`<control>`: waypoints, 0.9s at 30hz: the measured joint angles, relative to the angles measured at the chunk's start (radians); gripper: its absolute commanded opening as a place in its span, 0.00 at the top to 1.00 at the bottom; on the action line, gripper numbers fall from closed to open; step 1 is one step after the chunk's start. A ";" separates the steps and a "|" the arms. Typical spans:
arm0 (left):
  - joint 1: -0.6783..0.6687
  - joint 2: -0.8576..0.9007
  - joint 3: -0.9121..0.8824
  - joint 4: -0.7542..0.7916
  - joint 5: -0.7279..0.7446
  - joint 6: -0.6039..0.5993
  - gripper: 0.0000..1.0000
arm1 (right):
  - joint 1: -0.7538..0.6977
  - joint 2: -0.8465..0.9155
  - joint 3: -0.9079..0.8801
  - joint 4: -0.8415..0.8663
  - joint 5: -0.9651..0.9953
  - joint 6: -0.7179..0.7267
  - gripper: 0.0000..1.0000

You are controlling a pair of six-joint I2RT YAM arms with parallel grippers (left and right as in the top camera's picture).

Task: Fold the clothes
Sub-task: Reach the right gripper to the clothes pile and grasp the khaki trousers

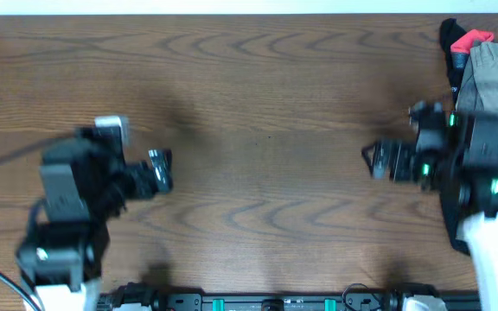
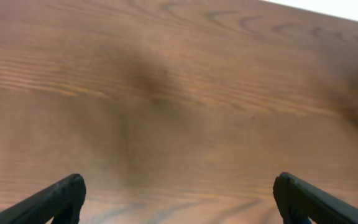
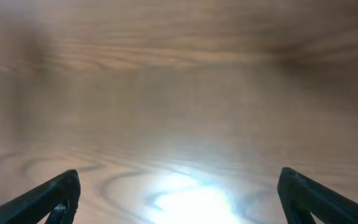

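Observation:
A khaki garment (image 1: 495, 82), which looks like the shorts, lies in a heap at the table's far right edge. It is partly hidden under my right arm, and no waistband or fly shows. My left gripper (image 1: 162, 170) is open and empty over bare wood at the left; its wrist view (image 2: 176, 186) shows only tabletop between the fingers. My right gripper (image 1: 374, 161) is open and empty, pointing left, a short way left of the heap. Its wrist view (image 3: 179, 183) shows only wood with a bright glare.
A black and red cloth (image 1: 465, 39) lies at the back right corner, touching the khaki heap. The brown wooden table (image 1: 258, 104) fills the view between the two arms. A dark rail (image 1: 266, 302) runs along the front edge.

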 measured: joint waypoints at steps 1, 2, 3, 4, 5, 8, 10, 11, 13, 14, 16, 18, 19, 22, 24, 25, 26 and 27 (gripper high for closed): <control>0.000 0.026 0.044 -0.011 0.001 0.000 0.02 | 0.000 0.037 0.036 -0.016 -0.016 -0.002 0.01; 0.000 0.055 0.093 -0.026 0.007 -0.004 0.02 | 0.000 0.069 0.062 -0.027 -0.026 -0.003 0.01; 0.000 0.070 0.123 -0.029 0.016 -0.006 0.02 | 0.000 0.099 0.083 -0.034 -0.031 -0.006 0.01; 0.000 0.082 0.146 -0.031 0.031 -0.011 0.02 | 0.000 0.124 0.098 -0.041 -0.030 -0.006 0.01; 0.000 0.090 0.160 -0.033 0.045 -0.013 0.02 | 0.000 0.154 0.118 -0.054 -0.022 -0.006 0.01; 0.000 0.102 0.167 -0.043 0.078 -0.019 0.02 | -0.007 0.259 0.215 -0.110 0.040 0.015 0.02; 0.000 0.114 0.168 -0.047 0.086 -0.019 0.02 | -0.029 0.342 0.323 -0.142 0.097 0.034 0.02; 0.000 0.120 0.168 -0.050 0.086 -0.019 0.02 | -0.043 0.379 0.377 -0.154 0.121 0.039 0.02; 0.000 0.138 0.169 -0.069 0.086 -0.018 0.02 | -0.078 0.465 0.506 -0.156 0.177 0.050 0.04; 0.000 0.151 0.170 -0.079 0.086 -0.018 0.02 | -0.100 0.513 0.574 -0.156 0.209 0.053 0.05; 0.000 0.183 0.170 -0.109 0.086 -0.019 0.02 | -0.137 0.613 0.705 -0.161 0.270 0.061 0.07; 0.000 0.213 0.170 -0.137 0.086 -0.019 0.02 | -0.165 0.694 0.800 -0.157 0.314 0.069 0.10; 0.000 0.230 0.170 -0.152 0.086 -0.019 0.02 | -0.183 0.746 0.855 -0.152 0.336 0.072 0.12; 0.000 0.276 0.170 -0.179 0.086 -0.019 0.02 | -0.233 0.886 0.985 -0.133 0.373 0.087 0.15; 0.000 0.303 0.170 -0.181 0.086 -0.019 0.02 | -0.270 0.964 1.040 -0.106 0.381 0.101 0.16; 0.000 0.315 0.170 -0.181 0.086 -0.018 0.02 | -0.288 1.000 1.057 -0.085 0.381 0.108 0.16; 0.000 0.328 0.170 -0.181 0.086 -0.018 0.02 | -0.309 1.038 1.073 -0.055 0.377 0.114 0.16; 0.000 0.336 0.170 -0.180 0.086 -0.018 0.02 | -0.324 1.064 1.078 -0.024 0.370 0.120 0.16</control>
